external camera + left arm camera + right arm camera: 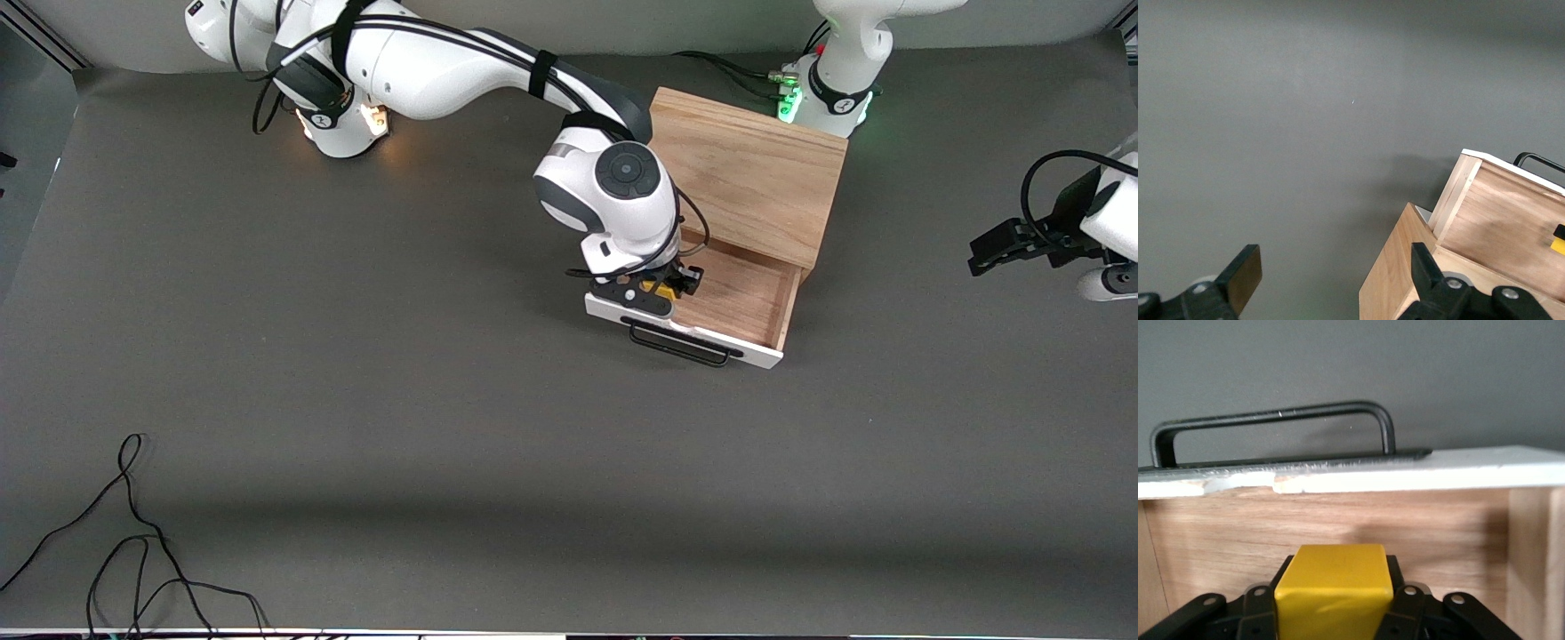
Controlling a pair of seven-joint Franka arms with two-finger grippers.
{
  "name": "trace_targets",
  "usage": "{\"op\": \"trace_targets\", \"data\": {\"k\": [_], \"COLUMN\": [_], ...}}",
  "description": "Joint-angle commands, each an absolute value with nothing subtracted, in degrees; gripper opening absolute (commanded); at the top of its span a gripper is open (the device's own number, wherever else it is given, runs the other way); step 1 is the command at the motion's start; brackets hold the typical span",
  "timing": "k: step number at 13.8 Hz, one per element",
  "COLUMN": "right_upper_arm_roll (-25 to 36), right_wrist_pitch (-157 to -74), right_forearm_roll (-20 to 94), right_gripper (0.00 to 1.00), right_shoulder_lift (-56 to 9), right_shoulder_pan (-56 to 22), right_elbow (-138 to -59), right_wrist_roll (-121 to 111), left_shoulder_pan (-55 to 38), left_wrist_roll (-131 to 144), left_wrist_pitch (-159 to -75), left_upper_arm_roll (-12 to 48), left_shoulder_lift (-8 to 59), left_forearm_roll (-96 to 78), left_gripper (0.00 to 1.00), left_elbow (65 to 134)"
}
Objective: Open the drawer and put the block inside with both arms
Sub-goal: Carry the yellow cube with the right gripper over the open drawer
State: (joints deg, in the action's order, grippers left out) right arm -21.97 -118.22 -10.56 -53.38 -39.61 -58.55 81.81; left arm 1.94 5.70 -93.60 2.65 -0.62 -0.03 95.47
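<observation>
Loose black cables (133, 551) lie nearest the front camera, on the grey surface (373, 427) toward the right arm's end, well apart from the work.

By the look of it, the task is nearly done. The drawer (742, 302) stands pulled out of the wooden cabinet (751, 173), with its white front and black handle (680, 342) facing the front camera. The right gripper (660, 289) is moving down above the drawer's opening at the right arm's end, close by the white front, its fingers clenched on the yellow block (661, 288). The right wrist view shows the block (1333, 587) held between them in front of the inner wood wall. What is left, I judge, is lowering the block in, letting go and lifting out.

Room is tight there: the front panel and the drawer's side wall sit close to the gripper, so a straight upward exit looks safest. Most of the drawer floor toward the left arm's end is bare.

The left gripper (1000, 249) waits over bare surface toward the left arm's end, well apart from the cabinet, with its fingers (1245, 273) spread and released.
</observation>
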Motion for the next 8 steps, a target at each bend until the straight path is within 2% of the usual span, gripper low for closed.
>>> {"op": "trace_targets", "data": {"k": [1, 5, 8], "right_upper_arm_roll": [-21.6, -21.6, -21.6], "right_wrist_pitch": [-118.7, -119.1, -119.1], "right_forearm_roll": [-12.0, -14.2, -14.3], "right_gripper": [0.25, 0.33, 0.44], "right_shoulder_lift": [-54.6, -55.0, -55.0], "right_shoulder_pan": [-41.6, -42.4, -42.5], "right_elbow": [-57.8, -58.4, -58.4], "right_wrist_roll": [85.2, 87.0, 87.0], "left_shoulder_pan": [0.9, 0.6, -0.4], "left_wrist_roll": [4.0, 2.5, 2.4], "left_wrist_pitch": [-94.0, -93.5, -93.3], "left_upper_arm_roll": [1.8, 2.0, 1.7], "left_shoulder_lift": [-2.3, -2.3, -2.2], "left_forearm_roll": [-0.7, -0.6, -0.4], "left_gripper": [1.00, 1.00, 1.00], "left_elbow": [96.9, 96.9, 96.9]}}
